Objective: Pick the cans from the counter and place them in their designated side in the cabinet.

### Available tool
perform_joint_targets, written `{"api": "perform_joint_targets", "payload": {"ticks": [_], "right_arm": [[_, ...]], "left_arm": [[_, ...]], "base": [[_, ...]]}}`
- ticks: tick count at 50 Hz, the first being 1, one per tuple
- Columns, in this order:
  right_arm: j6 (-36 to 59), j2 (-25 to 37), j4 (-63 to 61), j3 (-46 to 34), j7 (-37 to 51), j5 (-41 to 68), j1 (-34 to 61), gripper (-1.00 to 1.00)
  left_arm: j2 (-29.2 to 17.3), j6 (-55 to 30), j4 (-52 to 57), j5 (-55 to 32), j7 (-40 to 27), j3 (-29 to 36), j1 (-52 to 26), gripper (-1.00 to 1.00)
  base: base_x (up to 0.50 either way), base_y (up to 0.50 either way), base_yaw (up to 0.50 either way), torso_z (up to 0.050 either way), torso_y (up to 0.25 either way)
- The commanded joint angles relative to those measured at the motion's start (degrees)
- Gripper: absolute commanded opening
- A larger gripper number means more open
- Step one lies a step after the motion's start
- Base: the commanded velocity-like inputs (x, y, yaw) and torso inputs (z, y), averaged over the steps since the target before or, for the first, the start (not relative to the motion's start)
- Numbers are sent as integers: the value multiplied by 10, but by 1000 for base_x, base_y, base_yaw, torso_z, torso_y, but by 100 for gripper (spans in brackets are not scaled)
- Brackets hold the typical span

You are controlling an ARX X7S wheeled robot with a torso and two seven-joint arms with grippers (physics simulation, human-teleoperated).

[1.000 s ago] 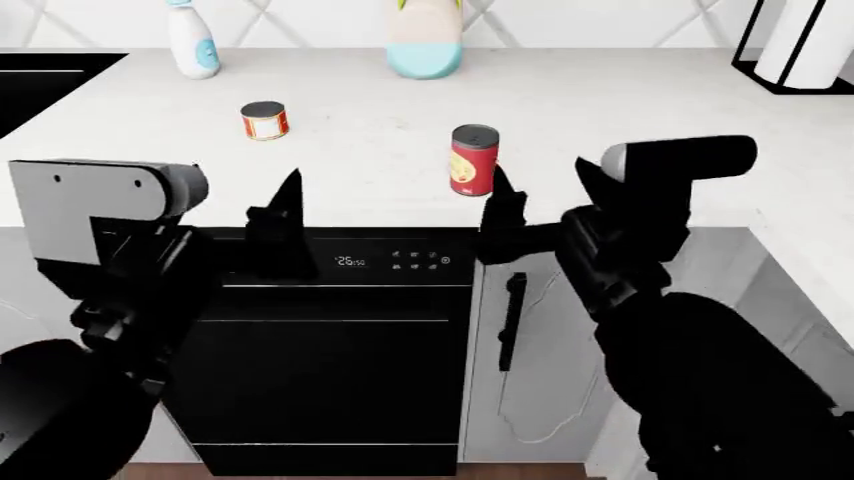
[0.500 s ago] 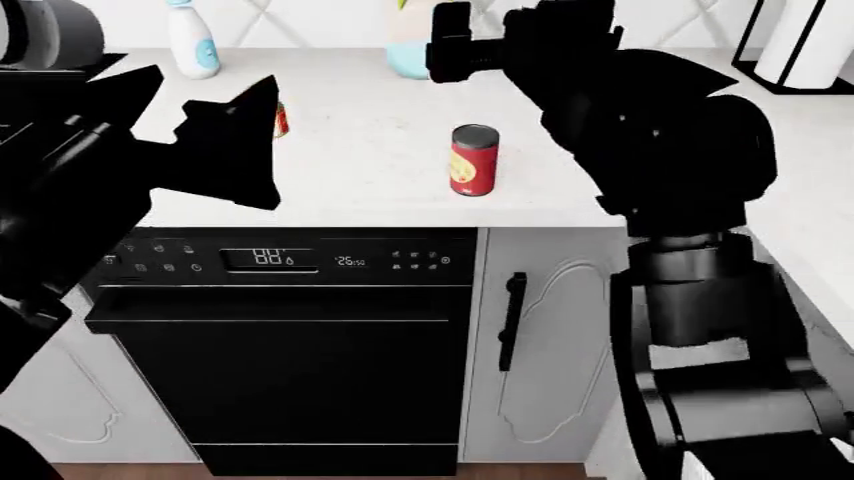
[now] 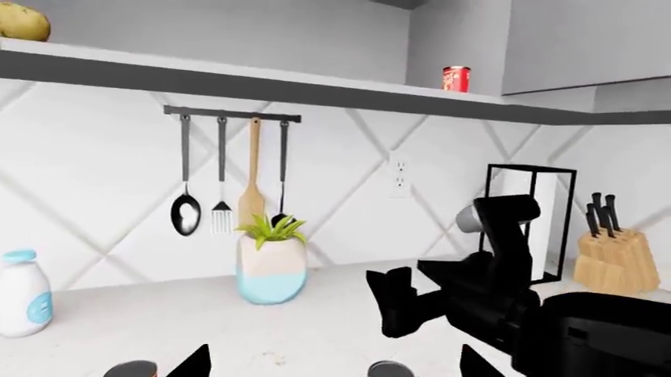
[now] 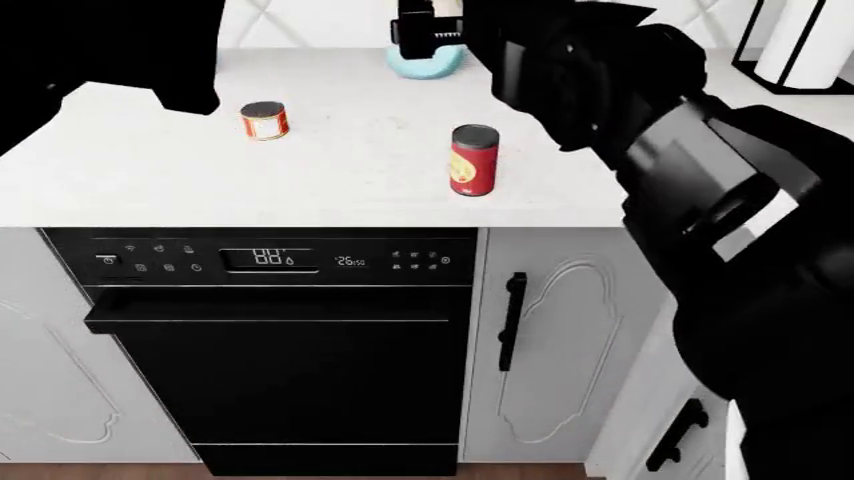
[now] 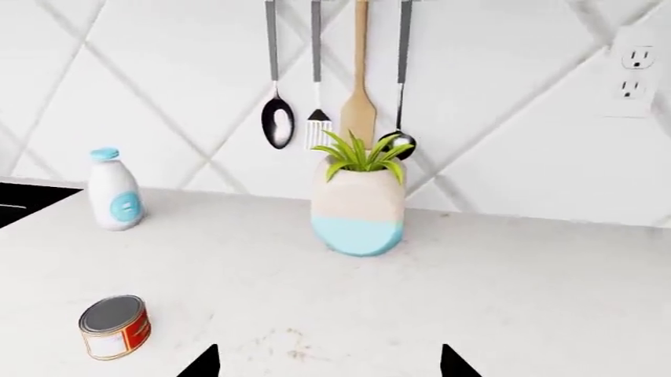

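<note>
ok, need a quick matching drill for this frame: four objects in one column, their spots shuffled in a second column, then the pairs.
Things:
1. taller red can with yellow label
2. squat red-and-white can with grey metal top
3. white bottle with blue cap
4. cream-and-light-blue plant pot

Places:
A. at the tiled wall, below the hanging utensils
B. on the white marble-look counter, near its front edge
C. at the back of the counter, beside the black hob corner
D. mid-counter, nearer the left arm's side

Pairs: 1-B, 2-D, 3-C, 4-A
</note>
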Motion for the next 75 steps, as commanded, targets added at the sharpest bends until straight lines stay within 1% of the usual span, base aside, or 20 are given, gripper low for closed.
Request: {"api": "perform_joint_targets", "payload": {"ticks": [1, 7, 24, 45, 65, 75], "right_arm": [[-52, -1, 34, -121, 50, 103, -1, 100], [-58, -1, 26, -119, 51, 102, -26, 100], [-61, -1, 7, -117, 48, 87, -75, 100], [-65, -1, 0, -112, 54, 58, -113, 100], [-72, -1, 4, -109, 59, 53, -136, 100], [-108, -1, 14, -109, 72, 67, -144, 100]], "left_arm": [[-24, 22, -11, -50, -27, 25, -28, 100], [-32, 23, -10, -53, -27, 28, -33, 100], [-35, 21, -9, -27, -2, 17, -11, 100], [-41, 31, 4, -12, 17, -2, 21, 100], [-45, 35, 0, 3, 34, 1, 23, 100], [-47, 39, 2, 7, 38, 3, 25, 100]], "base": [[0, 0, 0, 0, 0], [0, 0, 0, 0, 0], [0, 0, 0, 0, 0], [0, 0, 0, 0, 0], [0, 0, 0, 0, 0], [0, 0, 0, 0, 0]]}}
